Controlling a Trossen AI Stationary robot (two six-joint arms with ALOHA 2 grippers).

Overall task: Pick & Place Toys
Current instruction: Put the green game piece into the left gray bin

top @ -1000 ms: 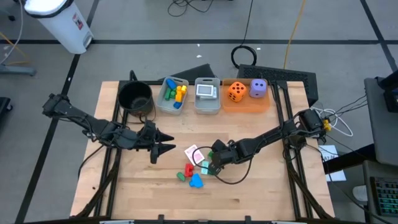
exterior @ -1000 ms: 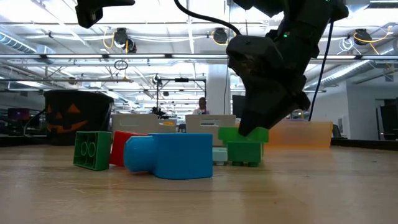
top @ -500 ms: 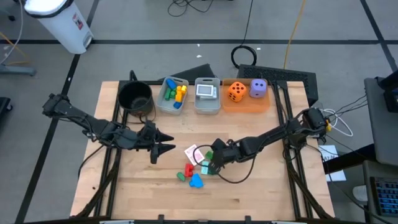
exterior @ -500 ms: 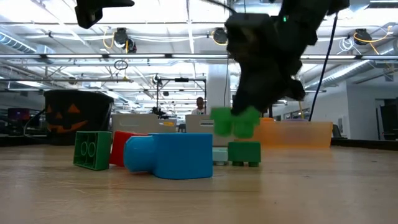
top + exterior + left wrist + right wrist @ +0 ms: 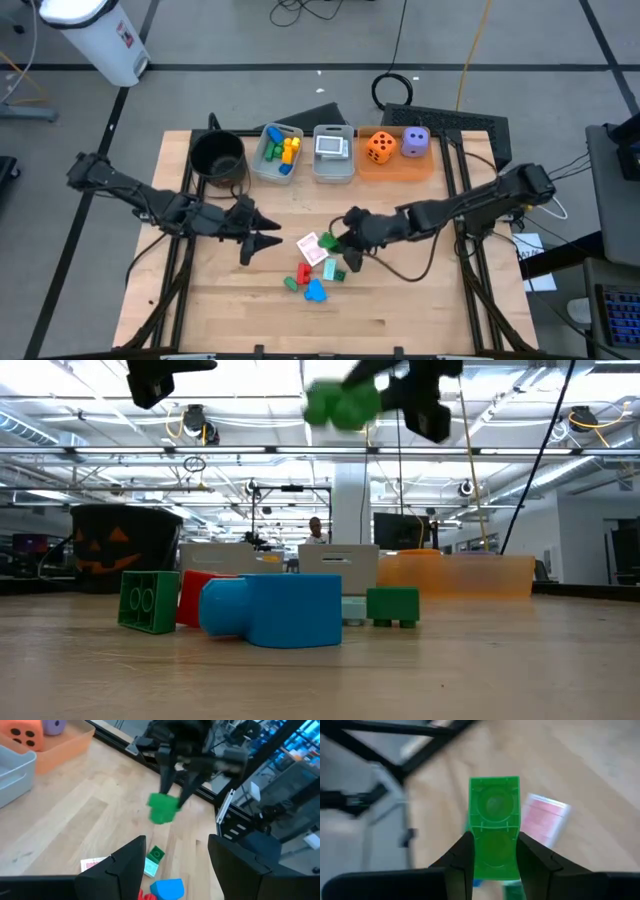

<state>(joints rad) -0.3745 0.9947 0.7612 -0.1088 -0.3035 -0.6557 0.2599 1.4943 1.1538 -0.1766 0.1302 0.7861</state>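
My right gripper (image 5: 341, 241) hangs above the middle of the table, shut on a green block (image 5: 494, 827), which also shows high up in the low view (image 5: 341, 405). Under it lies a loose pile: a playing card (image 5: 312, 245), a teal block (image 5: 328, 267), a second green block (image 5: 392, 605), a red block (image 5: 198, 596), a blue block (image 5: 276, 610) and a third green block (image 5: 148, 600). My left gripper (image 5: 266, 238) waits open left of the pile, holding nothing. My right gripper pinches the green block by its two long sides (image 5: 474, 851) between its two fingers. The fingers (image 5: 165, 772) come slanting down from the table's right side and lie along the block. The block sticks out past the fingertips and hangs clear of the table.
Along the far edge stand a black pot (image 5: 218, 156), a clear bin with blocks (image 5: 277, 153), a clear bin with cards (image 5: 333, 152) and an orange tray (image 5: 396, 165) holding an orange die (image 5: 379, 147) and a purple die (image 5: 415, 142). Bare wood lies near and right of the pile.
My right gripper has risen from the pile and drawn a little toward the far edge, tipping closer to level. The green block has come up with it, from just above the table to well clear. The other blocks have stayed put.
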